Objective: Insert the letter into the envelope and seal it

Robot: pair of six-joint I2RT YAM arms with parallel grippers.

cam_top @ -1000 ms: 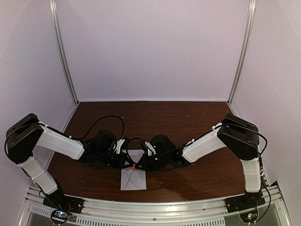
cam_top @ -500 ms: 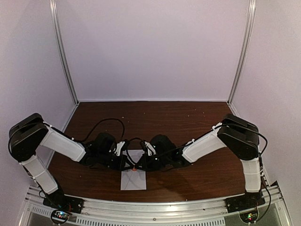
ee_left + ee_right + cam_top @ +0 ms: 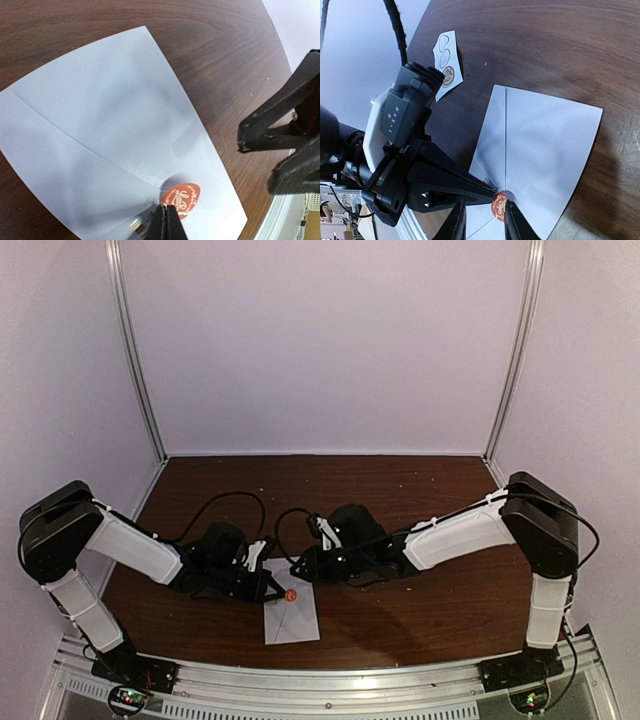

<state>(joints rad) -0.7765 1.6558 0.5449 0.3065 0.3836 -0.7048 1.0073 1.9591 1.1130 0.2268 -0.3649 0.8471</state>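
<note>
The pale grey-white envelope (image 3: 295,620) lies flat near the table's front edge, flap side up (image 3: 115,115) (image 3: 545,145). A round red seal sticker (image 3: 184,197) (image 3: 499,206) (image 3: 291,595) sits at the flap's tip, partly raised and casting a shadow. My left gripper (image 3: 167,214) (image 3: 280,592) is shut, its tips pinching the sticker's near edge. Just beyond the sticker, my right gripper (image 3: 485,222) (image 3: 298,570) is open, one finger on each side of it and neither touching. The letter is hidden.
A small white strip with round stickers (image 3: 447,62) lies on the brown table behind the left gripper. Black cables (image 3: 235,495) loop over the table behind both wrists. A metal rail (image 3: 320,680) runs along the front edge, and walls close in on three sides.
The right gripper has opened and drawn back to the right, away from the sticker. The envelope has turned slightly. The left gripper has stayed shut in place.
</note>
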